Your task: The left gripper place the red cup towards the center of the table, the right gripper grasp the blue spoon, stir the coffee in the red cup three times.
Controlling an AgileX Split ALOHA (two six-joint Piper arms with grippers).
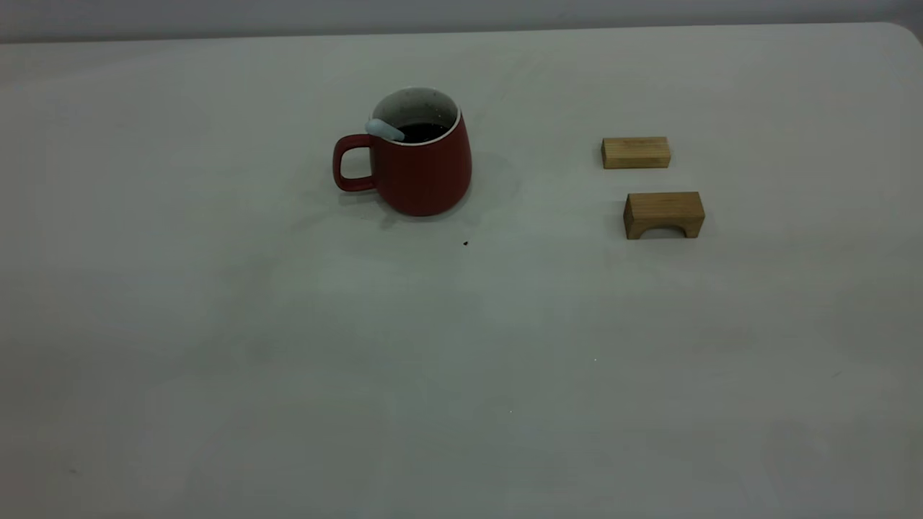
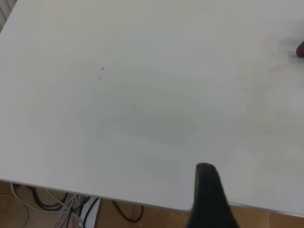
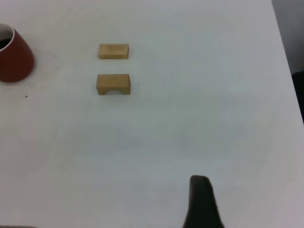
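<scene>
Resting in the red cup (image 1: 425,173), the blue spoon (image 1: 384,130); both grippers' fingers' state unclear.

Robot lab bench: plain off-white table (image 1: 461,375), loose cables (image 2: 57,205) on the floor beneath its edge, bare grey wall (image 1: 360,14).

You have a large off-white table (image 1: 288,375) with a rounded far corner at the right. Standing upright on it near the middle is the red cup (image 1: 422,169), its loop handle pointing toward the left arm's side. Well apart from it, on the right arm's side, lie two tan wooden blocks close together: a plain rectangular block (image 1: 635,153) farther back and an arch-cut block (image 1: 663,214) just in front of it. A tiny dark speck (image 1: 465,244) sits near the cup's base.
</scene>
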